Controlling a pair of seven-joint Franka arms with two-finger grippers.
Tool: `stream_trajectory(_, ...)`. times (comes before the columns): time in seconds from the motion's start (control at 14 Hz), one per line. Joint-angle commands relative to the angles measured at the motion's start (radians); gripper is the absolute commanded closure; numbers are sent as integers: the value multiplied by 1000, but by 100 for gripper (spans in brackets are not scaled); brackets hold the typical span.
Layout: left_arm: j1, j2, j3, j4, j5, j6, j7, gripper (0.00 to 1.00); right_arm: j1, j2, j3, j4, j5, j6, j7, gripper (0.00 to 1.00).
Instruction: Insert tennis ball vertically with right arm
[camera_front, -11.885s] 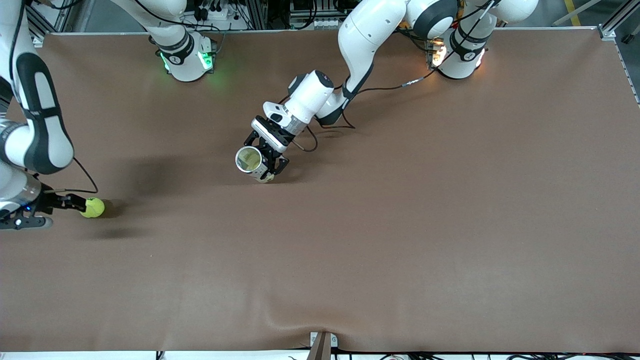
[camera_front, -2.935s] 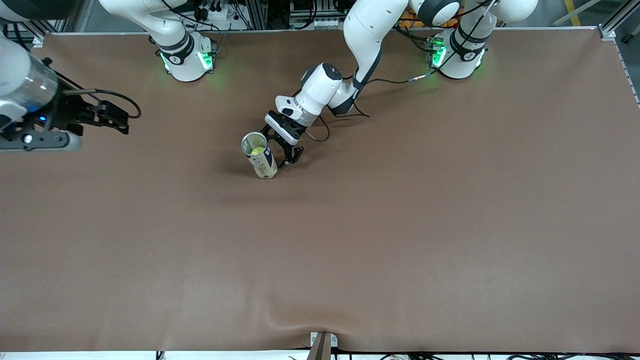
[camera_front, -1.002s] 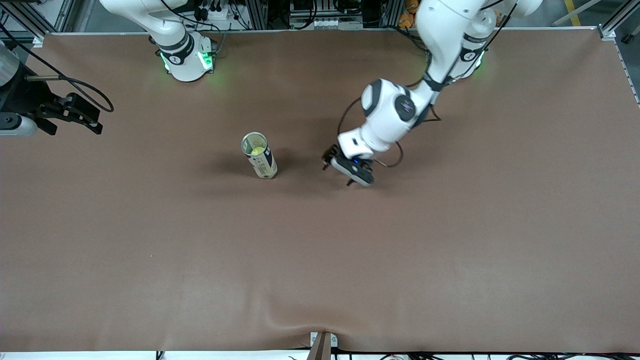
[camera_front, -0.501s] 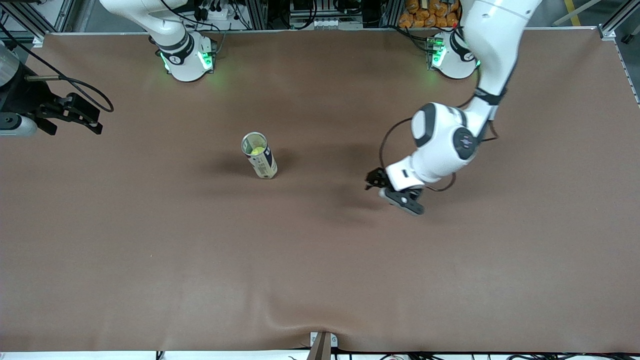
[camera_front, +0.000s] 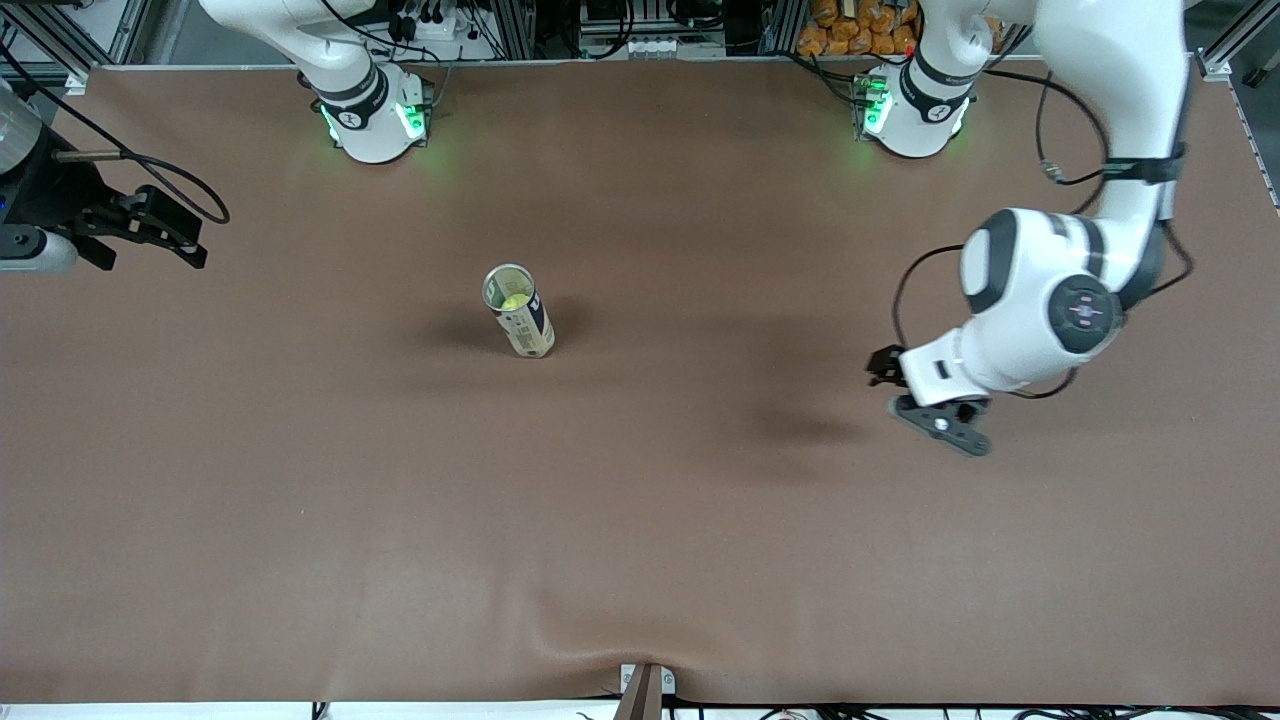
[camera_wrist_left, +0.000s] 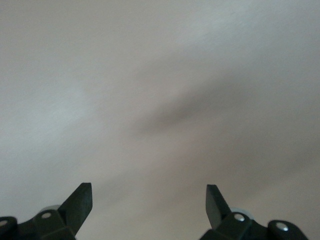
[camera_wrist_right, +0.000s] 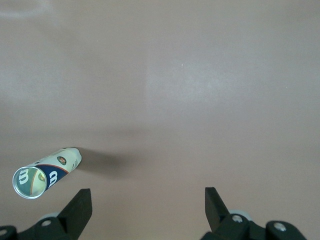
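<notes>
Ball: the tennis ball (camera_front: 514, 301) sits inside the can (camera_front: 519, 311), visible as a yellow-green patch through the open mouth; no ball lies loose on the surface (camera_front: 640, 520).
Can: it stands upright on its own near the middle of the surface, mouth up, with nothing touching it; the right wrist view shows its open rim (camera_wrist_right: 28, 182) and printed side.
Right claw: the right claw (camera_front: 140, 228) hangs over the right arm's end of the surface, well apart from the can, fingers spread and empty (its wrist view shows both fingertips (camera_wrist_right: 80, 204) wide apart with only bare surface between them).
Left claw: the left claw (camera_front: 925, 400) is up over the left arm's end of the surface, also well apart from the can, fingers apart and holding nothing.
Stage: judging by how things lie, the insertion looks done, and what remains is clearing away.
Doing it well: keep both arms high and well wide of the can, since a brush against its tall, narrow body would likely tip it (and spill the ball).
</notes>
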Motion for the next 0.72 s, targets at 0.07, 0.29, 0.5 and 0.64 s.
stream_trajectory(0.07, 82, -4, -4, 83, 76, -150, -25, 0, -4, -17, 5, -8, -5, 0, -8, 0)
stream_trajectory(0.29, 122, -22, -9, 149, 91, -312, -245, 0, -5, -17, 5, -8, -5, -1, -8, 0)
stream_trajectory(0.5, 139, -42, -3, 212, 114, -431, -313, 0, -5, -17, 5, -8, -5, -1, -8, 0)
stream_trajectory(0.64, 171, -48, 0, 283, 117, -498, -315, 0, -5, -17, 5, -8, -5, -3, -8, 0)
